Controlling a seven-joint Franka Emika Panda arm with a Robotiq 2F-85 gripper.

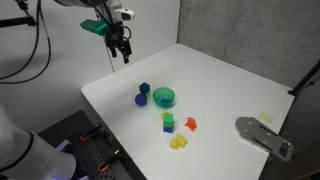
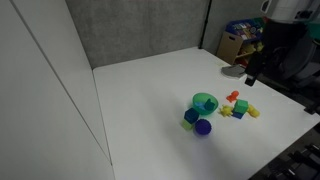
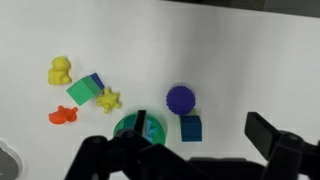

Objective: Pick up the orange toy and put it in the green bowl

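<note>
The orange toy (image 1: pixel 190 124) lies on the white table to one side of the green bowl (image 1: pixel 164 97). Both also show in the other exterior view, toy (image 2: pixel 235 97) and bowl (image 2: pixel 204 102). In the wrist view the toy (image 3: pixel 63 115) lies left of the bowl (image 3: pixel 124 125), which a finger partly hides. My gripper (image 1: pixel 120 45) hangs high above the table, open and empty. It also shows in an exterior view (image 2: pixel 252 72) and in the wrist view (image 3: pixel 200 126).
A dark blue block (image 3: pixel 191 128) and a purple round toy (image 3: pixel 181 98) sit beside the bowl. A yellow toy (image 3: pixel 60 70), a green-and-blue block (image 3: pixel 85 91) and a yellow star-like piece (image 3: pixel 108 99) lie near the orange toy. A grey object (image 1: pixel 262 135) lies at the table edge.
</note>
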